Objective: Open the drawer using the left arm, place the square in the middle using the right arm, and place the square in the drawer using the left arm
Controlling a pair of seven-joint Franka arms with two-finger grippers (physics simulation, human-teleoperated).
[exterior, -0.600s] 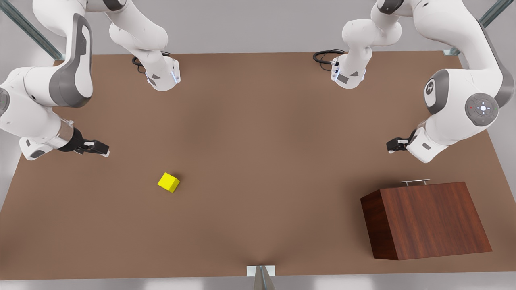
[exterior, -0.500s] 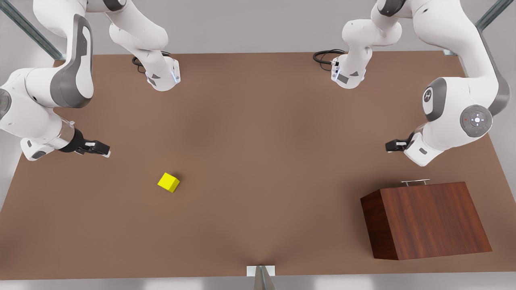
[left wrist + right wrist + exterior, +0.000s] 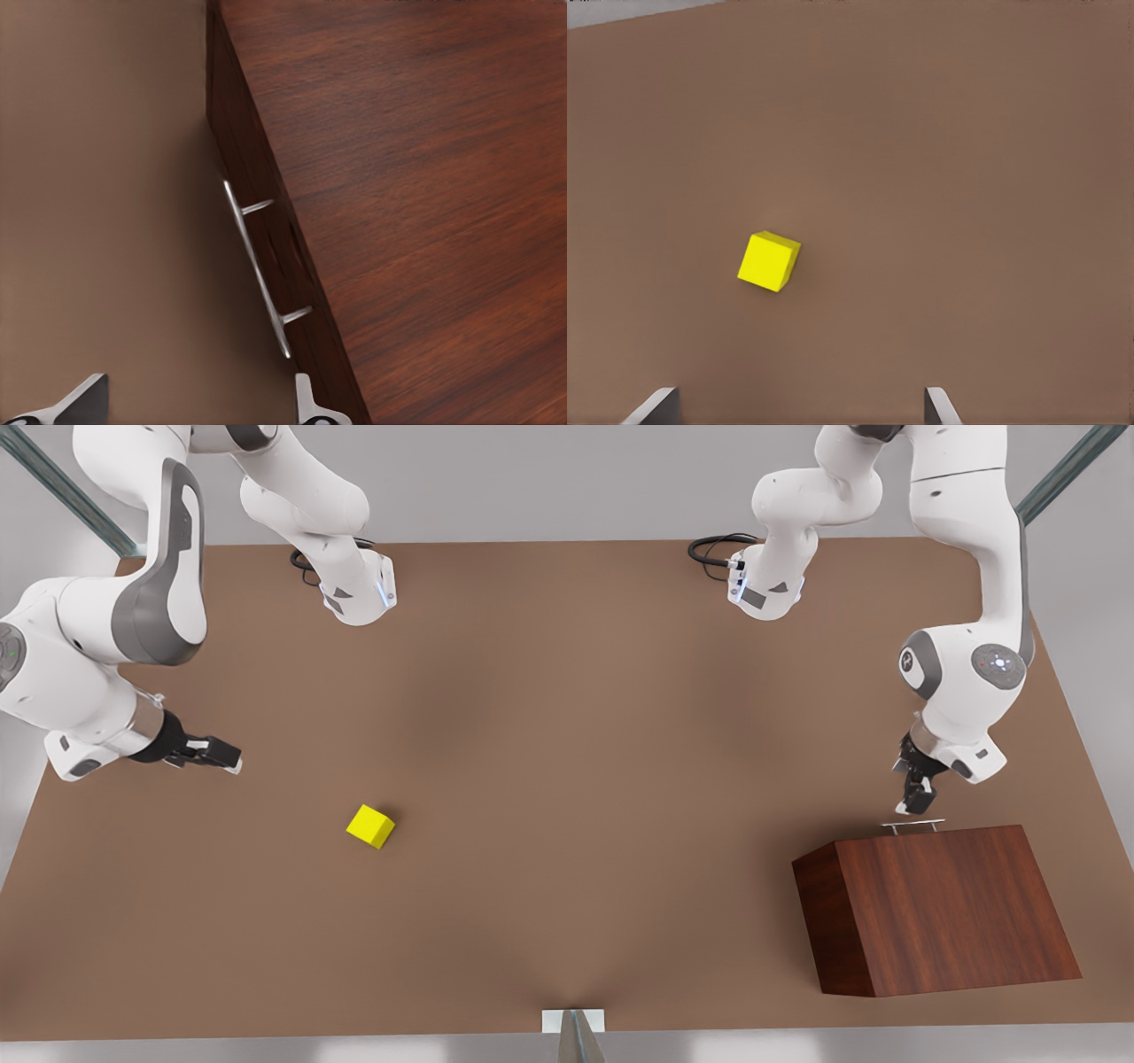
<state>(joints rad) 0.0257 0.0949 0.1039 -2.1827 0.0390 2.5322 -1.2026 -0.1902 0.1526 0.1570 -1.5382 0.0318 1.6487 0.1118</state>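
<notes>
One cabinet (image 3: 939, 908), one cube (image 3: 370, 825), two arms, two grippers, all on one matte brown table (image 3: 567, 779).

Nearest the front camera: the cabinet, a slanted box of dark reddish wood grain at the front view's right, with the drawer (image 3: 266, 239) shut flush in its far face and a thin silver bar handle (image 3: 912, 826) standing off on two posts. Small, bright yellow, sharp-edged, the cube sitting bare on the tabletop at the front view's left, well apart from the cabinet.

Farther back, at the front view's right: left gripper (image 3: 912, 804), black, pointing down just beside the handle, not touching; fingers (image 3: 80, 403) spread wide in the left wrist view, nothing between them. Turned and dropped toward the handle compared with half a second ago, when held level and farther off.

At the front view's left: right gripper (image 3: 221, 757), near the cube but apart, released, fingers (image 3: 656, 405) wide. Position unchanged from before; waiting.
</notes>
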